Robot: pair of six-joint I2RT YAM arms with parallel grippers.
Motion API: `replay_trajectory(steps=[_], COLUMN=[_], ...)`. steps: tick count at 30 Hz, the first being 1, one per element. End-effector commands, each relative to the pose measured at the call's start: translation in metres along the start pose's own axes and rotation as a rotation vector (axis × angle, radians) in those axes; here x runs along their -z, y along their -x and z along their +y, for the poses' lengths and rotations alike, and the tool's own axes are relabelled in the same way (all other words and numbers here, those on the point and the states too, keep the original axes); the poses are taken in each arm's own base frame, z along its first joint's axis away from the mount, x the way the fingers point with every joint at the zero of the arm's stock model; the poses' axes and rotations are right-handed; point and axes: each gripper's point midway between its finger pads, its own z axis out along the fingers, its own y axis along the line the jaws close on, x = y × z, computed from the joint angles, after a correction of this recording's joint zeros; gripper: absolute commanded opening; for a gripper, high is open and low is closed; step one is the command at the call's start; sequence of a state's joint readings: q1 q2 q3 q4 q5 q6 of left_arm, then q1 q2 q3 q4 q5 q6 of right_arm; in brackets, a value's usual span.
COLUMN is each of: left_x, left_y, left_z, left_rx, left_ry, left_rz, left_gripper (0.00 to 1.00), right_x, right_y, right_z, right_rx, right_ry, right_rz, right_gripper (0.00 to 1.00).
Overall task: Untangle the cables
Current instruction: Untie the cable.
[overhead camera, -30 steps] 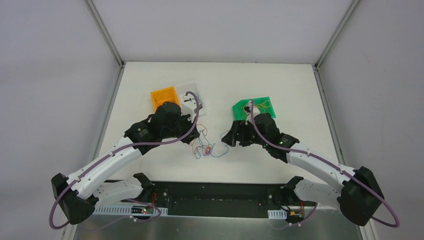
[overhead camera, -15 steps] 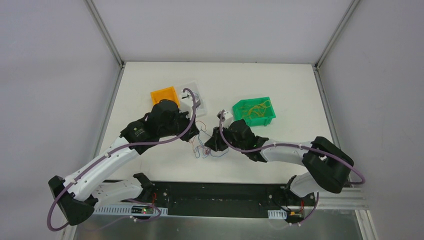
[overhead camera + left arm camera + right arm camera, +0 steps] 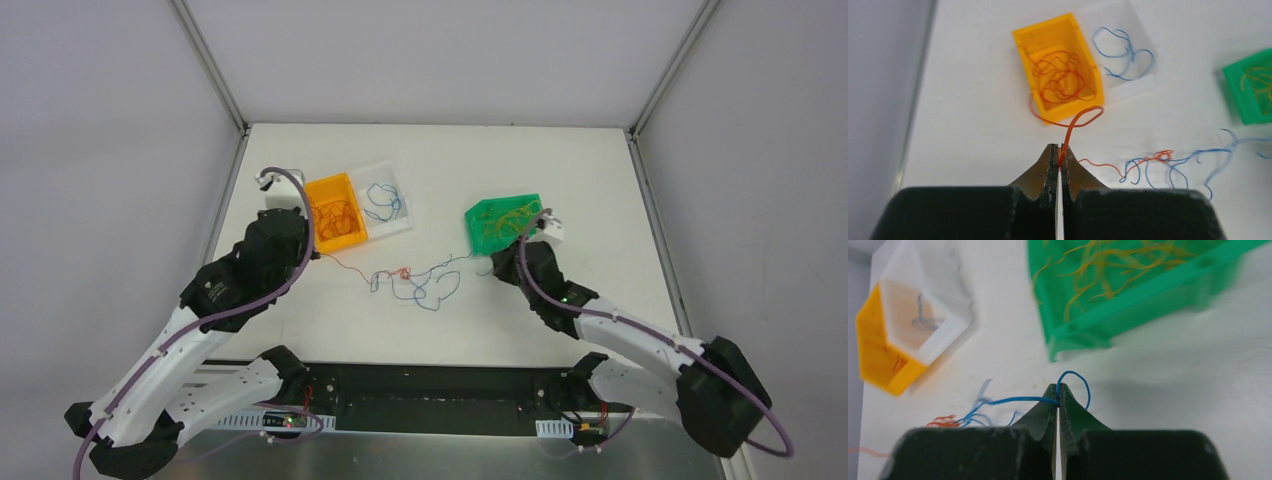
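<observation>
The cables (image 3: 415,282) lie strung out in a loose line across the middle of the table (image 3: 560,170), between the two arms. The left gripper (image 3: 1059,150) has its jaws pinched tight on a red wire (image 3: 1074,125), which loops up from the tips just in front of the orange bin (image 3: 1045,24); more red wire is curled inside that bin. Beside it, touching, sits a clear tray (image 3: 1140,30) with a few blue strands in it. The right gripper (image 3: 1058,389) is likewise closed, nipping a blue wire (image 3: 1023,400) that runs off to its left and arches in a small loop over the tips. It sits just beside the green bin (image 3: 1148,300), which holds yellowish strands. Midway along the line there is a small red knot (image 3: 403,272), with blue loops (image 3: 432,292) sagging towards the near edge
</observation>
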State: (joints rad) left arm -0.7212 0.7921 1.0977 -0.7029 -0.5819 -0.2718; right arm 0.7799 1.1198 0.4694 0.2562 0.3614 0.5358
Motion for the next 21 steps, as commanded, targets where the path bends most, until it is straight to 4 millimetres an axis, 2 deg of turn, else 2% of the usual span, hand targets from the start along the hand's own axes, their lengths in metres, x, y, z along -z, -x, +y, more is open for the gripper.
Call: replay_trajectory(steps=[1,6,10,16,21], left_x=[0.021,0.023,0.019,0.004,-0.007], left_y=[0.017,0.014,0.004,-0.015,-0.028], left_z=[0.065,0.072,0.063,0.031,0.007], left_rx=[0.034,0.007,0.021,0.000,-0.031], left_ry=[0.289,0.323,0.269,0.131,0.048], left_rz=[-0.099,-0.097,-0.073,0.015,0.096], left_gripper=[0.00,0.00,0.00,0.00,0.00], right_x=[0.031,0.068,0.083,0.083,0.076], right_y=[0.021,0.047,0.056,0.059,0.052], right_z=[-0.088,-0.113,-0.122,-0.113,-0.093], right_rx=[-0.171,-0.219,-0.193,-0.124,-0.073], right_ry=[-0.294,-0.339,-0.365,-0.347,-0.268], right_rz=[-0.120,-0.263,-0.288,-0.248,-0.158], right_gripper=[0.00,0.00,0.00,0.00,0.03])
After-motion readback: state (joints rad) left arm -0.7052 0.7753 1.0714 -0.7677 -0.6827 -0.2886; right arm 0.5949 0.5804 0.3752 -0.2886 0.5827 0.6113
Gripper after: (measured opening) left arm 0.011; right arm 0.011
